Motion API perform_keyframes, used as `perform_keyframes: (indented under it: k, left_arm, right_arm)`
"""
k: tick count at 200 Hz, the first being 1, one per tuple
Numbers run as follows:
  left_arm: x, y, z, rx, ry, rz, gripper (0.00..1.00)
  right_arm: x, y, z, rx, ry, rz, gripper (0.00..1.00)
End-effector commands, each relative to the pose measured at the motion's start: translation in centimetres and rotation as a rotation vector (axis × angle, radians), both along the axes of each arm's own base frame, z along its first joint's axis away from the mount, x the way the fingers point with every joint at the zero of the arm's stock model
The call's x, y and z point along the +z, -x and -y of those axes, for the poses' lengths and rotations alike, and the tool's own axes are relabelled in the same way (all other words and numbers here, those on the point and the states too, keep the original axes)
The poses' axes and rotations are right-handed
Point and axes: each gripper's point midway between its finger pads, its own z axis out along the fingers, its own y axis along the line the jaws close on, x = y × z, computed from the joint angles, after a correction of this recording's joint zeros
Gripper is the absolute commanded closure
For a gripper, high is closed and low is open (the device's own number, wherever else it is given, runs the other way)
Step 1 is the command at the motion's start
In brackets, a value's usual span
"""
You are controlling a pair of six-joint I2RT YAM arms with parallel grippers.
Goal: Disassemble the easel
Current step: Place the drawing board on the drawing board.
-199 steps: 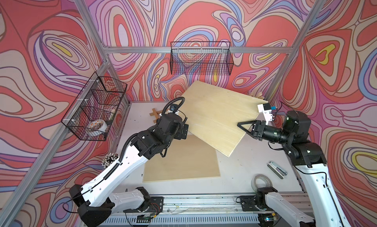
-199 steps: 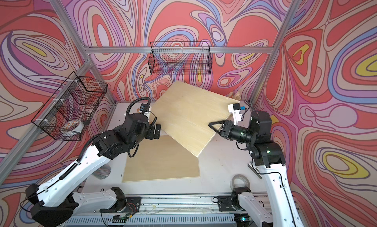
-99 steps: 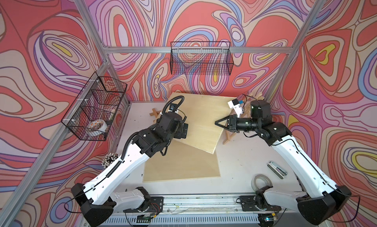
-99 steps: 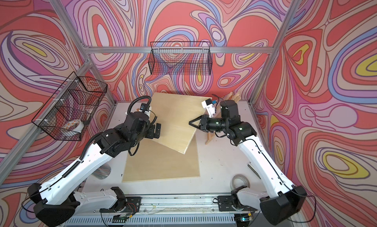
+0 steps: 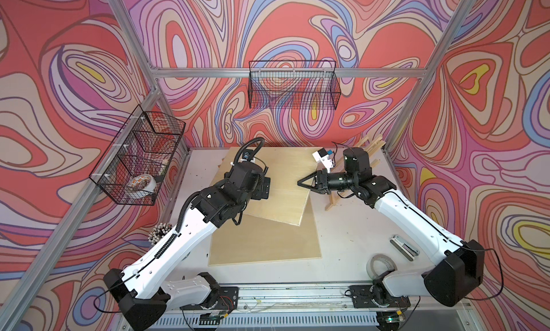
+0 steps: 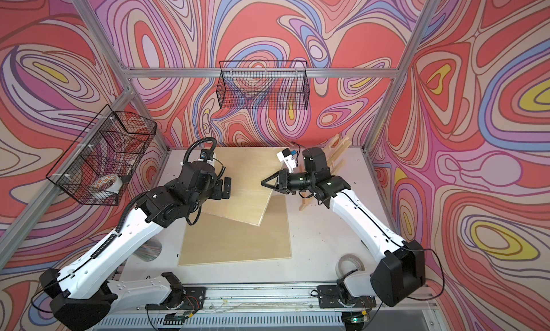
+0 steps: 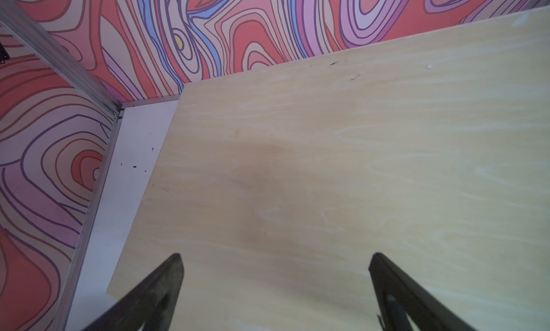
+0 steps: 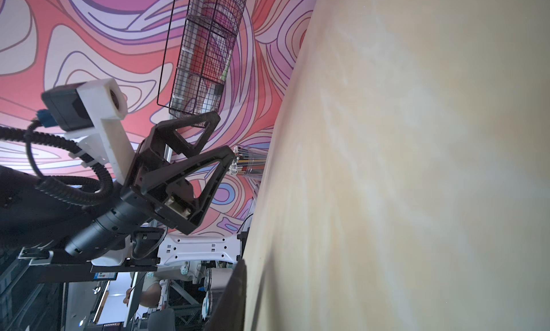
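The easel frame (image 5: 372, 142) is leaning in the corner beyond the far right side of the flat board (image 5: 265, 240). The right arm is covering the frame's middle in both top views. The loose panel (image 5: 279, 177) is hanging tilted over the flat board's far half, with its near corner overlapping that board. Whether the corner is touching the board is hard to tell.

The right gripper (image 5: 303, 183) is clamping the panel's right edge. Only the right wrist view is showing the panel (image 8: 416, 165) nearly edge-on, with 1 dark finger (image 8: 235, 287) pressed against its face. The other finger is probably hidden behind the wood.

The left gripper (image 6: 224, 187) is hovering over the panel's left part with its jaws wide apart, holding nothing. The left wrist view is showing its 2 fingers (image 7: 166, 284) spread above bare wood.

Right of the flat board, a tape roll (image 5: 382, 265) and a flat metal tool (image 5: 404, 247) are lying on the table (image 5: 342, 231). Left of the board, a cup of sticks (image 5: 159, 232) is standing partly behind the left arm.
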Motion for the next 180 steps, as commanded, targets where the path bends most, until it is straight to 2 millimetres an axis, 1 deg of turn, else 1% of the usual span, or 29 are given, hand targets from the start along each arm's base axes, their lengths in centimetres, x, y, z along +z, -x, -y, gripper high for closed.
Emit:
perform_keyframes:
  k: [1, 49, 68, 85, 106, 134, 165, 180]
  left_arm:
    - [-0.5, 0.0, -0.6, 0.029, -0.014, -0.018, 0.0]
    - [-0.9, -0.2, -0.5, 0.03, -0.017, -0.027, 0.0]
    - [-0.9, -0.2, -0.4, 0.028, -0.018, -0.03, 0.0]
    - [-1.0, -0.2, -0.4, 0.029, -0.023, -0.033, 0.0]
    - [-1.1, -0.3, -0.3, 0.025, -0.022, -0.035, 0.0]
    - [-1.2, -0.3, -0.3, 0.024, -0.024, -0.044, 0.0]
    - [-1.3, -0.3, -0.2, 0.022, -0.021, -0.044, 0.0]
    - [-1.4, -0.4, -0.1, 0.019, -0.019, -0.05, 0.0]
  right_arm:
    - [5.3, 2.2, -1.4, 0.179, -0.17, 0.261, 1.0]
    - [0.1, 2.4, -1.6, 0.207, -0.133, 0.164, 1.0]
    - [-2.1, 2.8, -1.7, 0.238, -0.137, 0.11, 1.0]
    - [-3.6, 3.2, -1.6, 0.257, -0.129, 0.087, 1.0]
    - [-4.8, 4.0, -1.5, 0.288, -0.13, 0.068, 1.0]
    - [-6.6, 4.4, -1.3, 0.303, -0.107, 0.035, 1.0]
    - [-7.3, 4.8, -0.5, 0.296, -0.108, 0.038, 1.0]
    - [-7.6, 4.6, -0.1, 0.295, -0.109, 0.018, 1.0]
